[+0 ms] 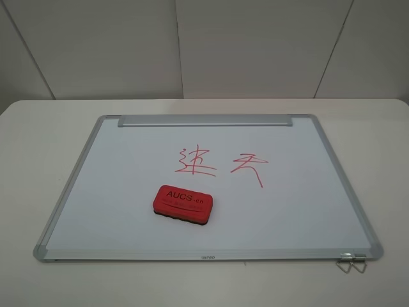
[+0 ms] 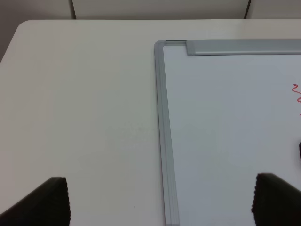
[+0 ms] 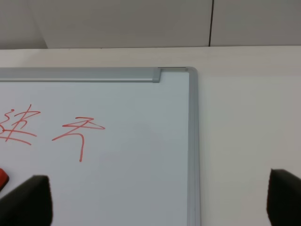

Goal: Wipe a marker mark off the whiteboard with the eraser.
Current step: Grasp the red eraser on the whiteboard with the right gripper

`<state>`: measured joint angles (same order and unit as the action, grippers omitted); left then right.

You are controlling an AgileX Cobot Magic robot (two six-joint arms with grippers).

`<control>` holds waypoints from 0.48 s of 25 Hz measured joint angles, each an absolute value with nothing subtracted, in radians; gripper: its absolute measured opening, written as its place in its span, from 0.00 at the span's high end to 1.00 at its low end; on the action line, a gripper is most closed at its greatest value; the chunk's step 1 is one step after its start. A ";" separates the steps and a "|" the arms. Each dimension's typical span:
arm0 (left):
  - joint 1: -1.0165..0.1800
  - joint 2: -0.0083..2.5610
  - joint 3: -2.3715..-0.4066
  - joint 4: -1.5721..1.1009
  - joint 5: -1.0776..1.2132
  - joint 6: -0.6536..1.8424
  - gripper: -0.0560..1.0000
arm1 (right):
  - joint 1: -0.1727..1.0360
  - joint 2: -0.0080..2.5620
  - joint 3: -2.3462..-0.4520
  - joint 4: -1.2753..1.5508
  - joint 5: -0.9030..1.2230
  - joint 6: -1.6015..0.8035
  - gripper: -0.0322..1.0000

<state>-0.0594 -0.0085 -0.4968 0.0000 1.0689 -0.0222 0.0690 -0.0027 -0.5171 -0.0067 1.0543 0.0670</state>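
Note:
The whiteboard lies flat on the table, its metal strip along the far edge. Near its middle is the marker mark, a red character of many crossing strokes. The red eraser with "AUCS" on top rests on the board just in front of the mark. Neither gripper shows in the high view. My left gripper is open above the board's left frame. My right gripper is open over the board's right part, with the mark and a corner of the eraser off to one side.
A simpler red zigzag scribble with a long tail sits right of the mark. A metal clip hangs at the board's near right corner. The bare white table surrounds the board, and grey wall panels stand behind.

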 joint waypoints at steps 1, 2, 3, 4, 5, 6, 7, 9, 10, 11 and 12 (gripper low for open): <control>-0.059 -0.008 -0.497 0.000 1.069 -0.022 0.21 | 0.069 -0.003 -0.517 -0.007 1.054 0.067 0.17; -0.059 -0.008 -0.497 0.000 1.069 -0.022 0.21 | 0.069 -0.003 -0.517 -0.007 1.054 0.067 0.17; -0.059 -0.008 -0.497 0.000 1.069 -0.022 0.21 | 0.069 -0.003 -0.517 -0.007 1.054 0.067 0.17; -0.059 -0.008 -0.497 0.000 1.069 -0.022 0.21 | 0.069 -0.003 -0.517 -0.007 1.054 0.067 0.17; -0.059 -0.008 -0.497 0.000 1.069 -0.022 0.21 | 0.069 -0.003 -0.517 -0.007 1.054 0.067 0.17; -0.059 -0.008 -0.497 0.000 1.069 -0.022 0.21 | 0.069 -0.003 -0.517 -0.007 1.054 0.067 0.17; -0.059 -0.008 -0.497 0.000 1.069 -0.022 0.21 | 0.069 -0.003 -0.517 -0.007 1.054 0.067 0.17; -0.059 -0.008 -0.497 0.000 1.069 -0.022 0.21 | 0.069 -0.003 -0.517 -0.007 1.054 0.067 0.17; -0.059 -0.008 -0.497 0.000 1.069 -0.022 0.21 | 0.069 -0.003 -0.517 -0.007 1.054 0.067 0.17; -0.059 -0.008 -0.497 0.000 1.069 -0.022 0.21 | 0.069 -0.003 -0.517 -0.007 1.054 0.067 0.17; -0.059 -0.008 -0.497 0.000 1.069 -0.022 0.21 | 0.069 -0.003 -0.517 -0.007 1.054 0.067 0.17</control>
<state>-0.0594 -0.0085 -0.4968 0.0000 1.0689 -0.0222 0.0690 -0.0027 -0.5171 -0.0067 1.0543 0.0670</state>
